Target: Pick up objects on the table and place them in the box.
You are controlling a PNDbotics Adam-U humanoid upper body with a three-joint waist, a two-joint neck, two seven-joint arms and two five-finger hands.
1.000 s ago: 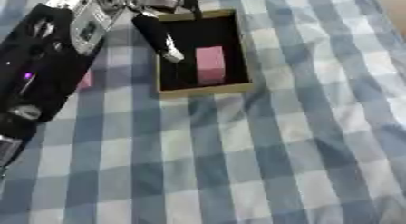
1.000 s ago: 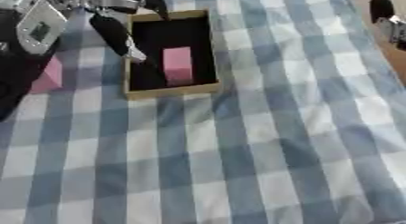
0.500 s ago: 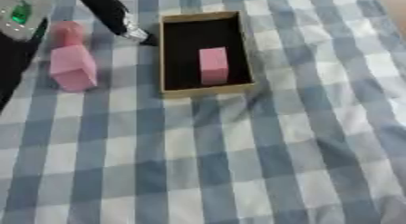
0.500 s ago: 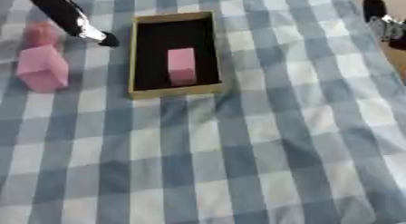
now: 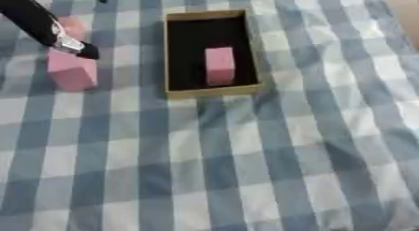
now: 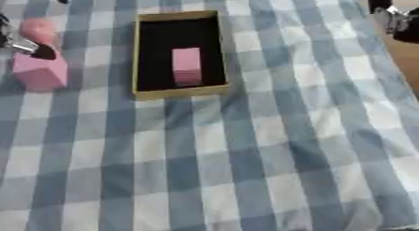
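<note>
A blue-and-white checked cloth [image 5: 245, 169] covers our desk. On it, toward the far side, sits an open box [image 5: 209, 90] with tan walls and a black inside, and one pink block [image 5: 219, 65] lies in it. Our left hand [image 5: 41, 23] shows at the upper left, a dark finger tipped down beside a second pink block [image 5: 71, 72] on the cloth, left of the box; we cannot tell how its fingers are set. Our right hand [image 6: 393, 17] shows at the right eye view's upper right corner, fingers likewise unclear.
</note>
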